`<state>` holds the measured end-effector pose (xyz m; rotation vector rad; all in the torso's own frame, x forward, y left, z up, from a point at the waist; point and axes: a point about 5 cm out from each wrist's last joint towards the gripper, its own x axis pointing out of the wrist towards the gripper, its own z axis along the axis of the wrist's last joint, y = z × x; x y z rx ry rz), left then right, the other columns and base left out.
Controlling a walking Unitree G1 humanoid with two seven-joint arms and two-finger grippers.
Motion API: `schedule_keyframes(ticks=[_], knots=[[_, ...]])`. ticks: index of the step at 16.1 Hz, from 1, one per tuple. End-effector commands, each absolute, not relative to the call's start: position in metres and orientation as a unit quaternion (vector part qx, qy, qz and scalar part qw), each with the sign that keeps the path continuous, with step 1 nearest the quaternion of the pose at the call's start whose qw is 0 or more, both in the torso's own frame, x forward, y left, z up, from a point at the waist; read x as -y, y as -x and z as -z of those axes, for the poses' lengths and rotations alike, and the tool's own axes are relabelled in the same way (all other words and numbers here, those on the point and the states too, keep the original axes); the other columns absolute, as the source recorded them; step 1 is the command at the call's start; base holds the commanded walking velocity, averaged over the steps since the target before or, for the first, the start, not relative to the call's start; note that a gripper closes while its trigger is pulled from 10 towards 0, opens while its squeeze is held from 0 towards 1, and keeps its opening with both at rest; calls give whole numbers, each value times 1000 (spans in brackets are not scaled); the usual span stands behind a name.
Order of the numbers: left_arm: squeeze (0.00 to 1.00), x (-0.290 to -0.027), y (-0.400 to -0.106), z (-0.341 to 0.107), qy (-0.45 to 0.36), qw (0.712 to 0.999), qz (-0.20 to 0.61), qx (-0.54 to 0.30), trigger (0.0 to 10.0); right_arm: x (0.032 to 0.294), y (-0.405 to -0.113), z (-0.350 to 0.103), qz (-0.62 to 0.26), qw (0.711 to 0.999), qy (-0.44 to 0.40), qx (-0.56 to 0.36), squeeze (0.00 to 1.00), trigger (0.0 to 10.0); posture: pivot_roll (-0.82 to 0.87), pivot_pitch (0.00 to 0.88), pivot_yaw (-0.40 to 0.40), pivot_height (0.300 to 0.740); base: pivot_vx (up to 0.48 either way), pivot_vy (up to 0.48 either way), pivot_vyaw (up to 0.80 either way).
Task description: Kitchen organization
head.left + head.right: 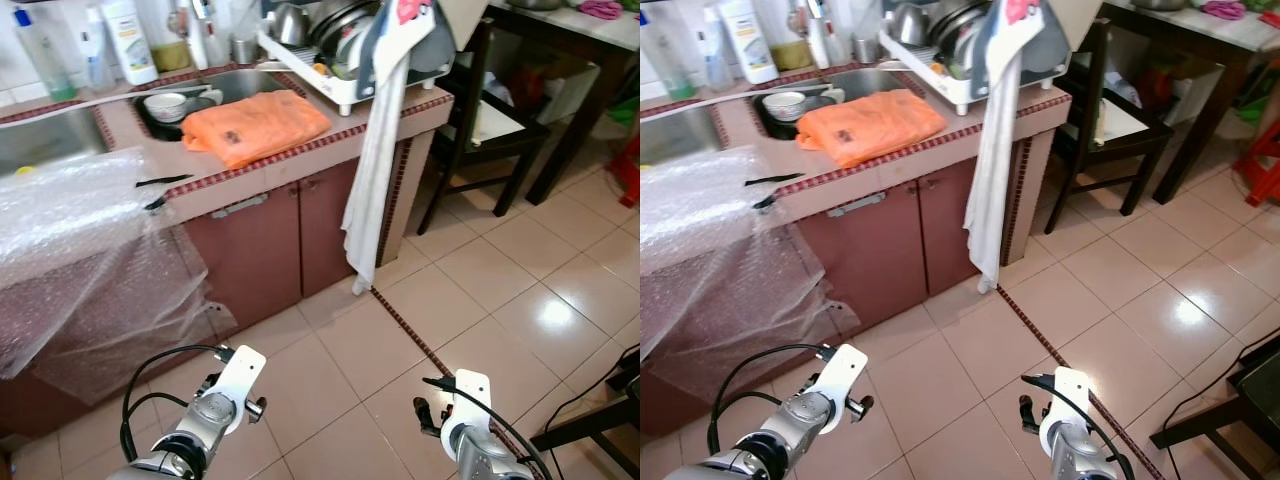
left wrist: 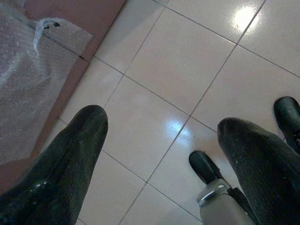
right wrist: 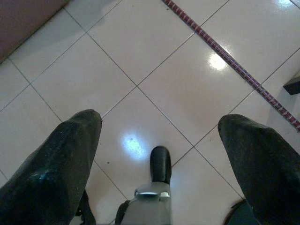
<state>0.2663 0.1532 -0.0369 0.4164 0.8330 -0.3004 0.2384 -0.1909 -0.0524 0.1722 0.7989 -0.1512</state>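
A tiled kitchen counter (image 1: 330,135) stands ahead with an orange folded bag (image 1: 255,125) lying on it beside the sink (image 1: 240,82). A white bowl (image 1: 165,103) sits in the sink. A white dish rack (image 1: 345,85) with pots stands at the counter's right end, and a long white towel (image 1: 375,170) hangs from it. My left arm (image 1: 215,400) and right arm (image 1: 465,420) hang low over the floor. The left gripper (image 2: 161,119) is open above bare tiles, and the right gripper (image 3: 159,119) is open above tiles too.
Bubble wrap (image 1: 70,230) drapes over the counter's left part down the cabinet front. Bottles (image 1: 130,40) line the back wall. A dark chair (image 1: 490,120) and table (image 1: 580,45) stand on the right. A black stand (image 1: 600,420) with a cable is at the lower right.
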Motion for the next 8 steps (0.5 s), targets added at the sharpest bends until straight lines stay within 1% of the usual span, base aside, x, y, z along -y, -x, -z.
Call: schedule_keyframes(ticks=[1,8], knots=[[0,-154,-264,39,-198,880,145,-407,10000,194,-235,55,77,912,-84,-394,0,10000,-51,106,14,740,0,0,0],[0,-154,-263,40,-196,879,144,-410,10000,195,-234,55,76,912,-82,-394,0,10000,-54,109,13,740,269,0,0]])
